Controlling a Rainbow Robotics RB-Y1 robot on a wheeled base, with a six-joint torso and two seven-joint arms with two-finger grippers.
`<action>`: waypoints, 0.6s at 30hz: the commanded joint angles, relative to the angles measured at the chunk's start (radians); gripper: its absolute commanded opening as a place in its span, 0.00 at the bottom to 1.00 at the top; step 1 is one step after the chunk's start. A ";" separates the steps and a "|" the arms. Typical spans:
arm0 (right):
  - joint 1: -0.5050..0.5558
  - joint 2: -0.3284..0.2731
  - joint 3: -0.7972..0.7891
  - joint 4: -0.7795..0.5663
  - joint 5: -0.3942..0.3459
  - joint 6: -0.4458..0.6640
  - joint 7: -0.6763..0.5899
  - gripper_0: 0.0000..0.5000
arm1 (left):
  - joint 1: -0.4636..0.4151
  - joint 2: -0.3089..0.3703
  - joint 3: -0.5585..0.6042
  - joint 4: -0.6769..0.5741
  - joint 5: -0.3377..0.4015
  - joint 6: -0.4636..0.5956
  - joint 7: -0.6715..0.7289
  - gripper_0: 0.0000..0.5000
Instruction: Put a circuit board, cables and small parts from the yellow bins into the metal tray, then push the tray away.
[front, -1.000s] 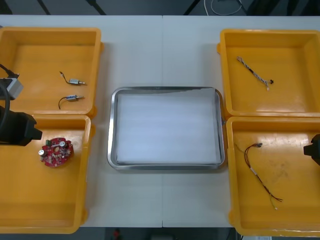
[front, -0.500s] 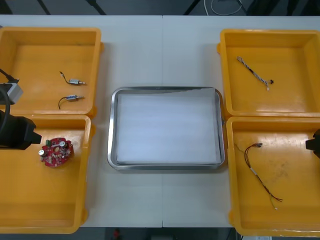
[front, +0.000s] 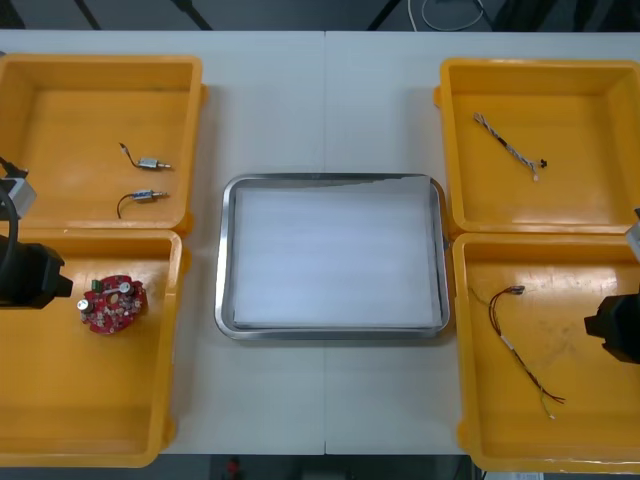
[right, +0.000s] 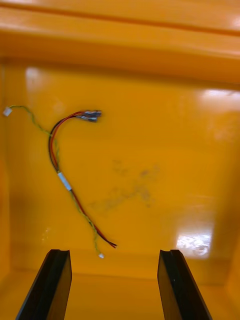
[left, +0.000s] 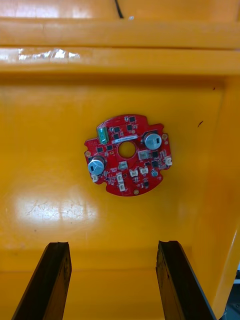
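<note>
**Bench** (front: 325, 100): light top carrying four yellow bins and one tray.

**Metal tray** (front: 228, 250): stood at the middle of the bench between the bins. It was white inside and held nothing.

**Circuit board** (left: 127, 155): round and red. It lay flat, components up, on the floor of the near left bin (front: 90, 420), toward that bin's far wall.

**Left arm** (front: 30, 275): hung over the outer side of the near left bin, just beside the board. The left jaws stood wide open with nothing between them. The board lay ahead of them, untouched.

**Small metal parts** (front: 150, 163): two, each with a short dark lead. They lay near each other in the far left bin (front: 60, 100).

**Twisted cable** (front: 508, 146): one, laid slantwise in the far right bin (front: 600, 130).

**Red and yellow cable** (right: 60, 165): one, in a loose curve on the floor of the near right bin (front: 590, 420).

**Right arm** (front: 612, 328): hung over the outer side of the near right bin. The right jaws were open and empty. The cable's loose end lay just ahead of them, nearer one finger than the other.

**Step in hand (judged):** the first pick. No item had reached the tray, and each arm was lined up on the item in its own near bin.

**Next move (judged):**
- The left jaws would need to travel forward and down until they straddled the board's rim, then close across it. The board is thin and lies flat on the bin floor, so there is little edge to catch.
- The right jaws would need to shift toward the cable's bundled middle before closing, because the loose end would likely slip free.
</note>
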 joint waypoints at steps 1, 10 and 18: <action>0.073 -0.011 0.110 -0.034 0.027 -0.096 0.028 1.00 | 0.038 -0.001 0.030 0.039 -0.008 -0.002 -0.025 1.00; 0.087 -0.012 0.301 -0.001 0.208 -0.230 0.059 1.00 | 0.058 -0.001 0.017 0.081 -0.033 -0.087 -0.047 1.00; 0.124 -0.040 0.364 0.103 0.225 -0.389 0.087 1.00 | 0.065 -0.001 -0.033 0.124 -0.085 -0.165 -0.056 1.00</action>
